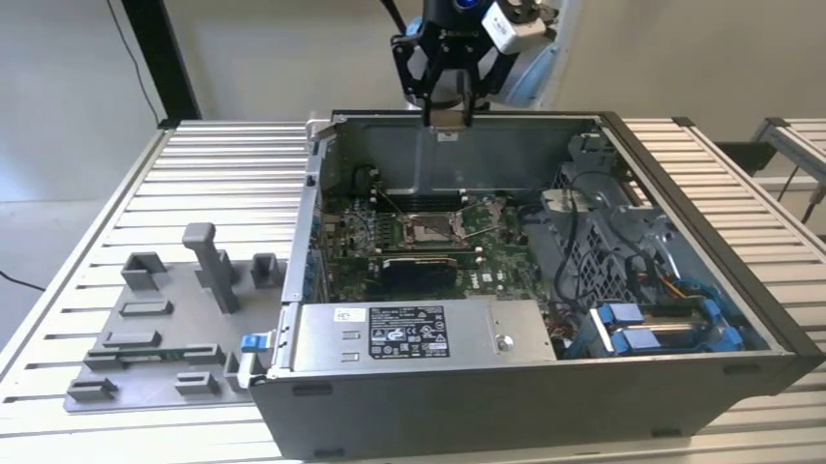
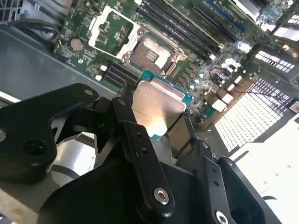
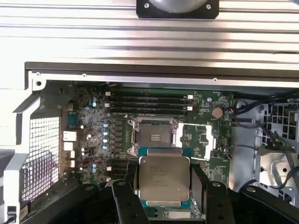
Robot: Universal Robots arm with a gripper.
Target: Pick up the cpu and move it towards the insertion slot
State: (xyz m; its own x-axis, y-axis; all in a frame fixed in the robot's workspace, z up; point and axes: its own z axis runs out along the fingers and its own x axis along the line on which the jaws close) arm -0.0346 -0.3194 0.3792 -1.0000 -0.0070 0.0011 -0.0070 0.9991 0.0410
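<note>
Silvery cpu (image 3: 164, 181) sits pinched flat between the gripper (image 3: 163, 189) fingers, held high over the open case so it faces the insertion slot (image 3: 152, 136).

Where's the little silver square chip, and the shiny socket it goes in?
Silvery square cpu chip (image 3: 164, 177), first wrist view: middle of its top face.
Square silver-framed insertion slot (image 3: 153, 136), first wrist view: its dark centre.
</note>
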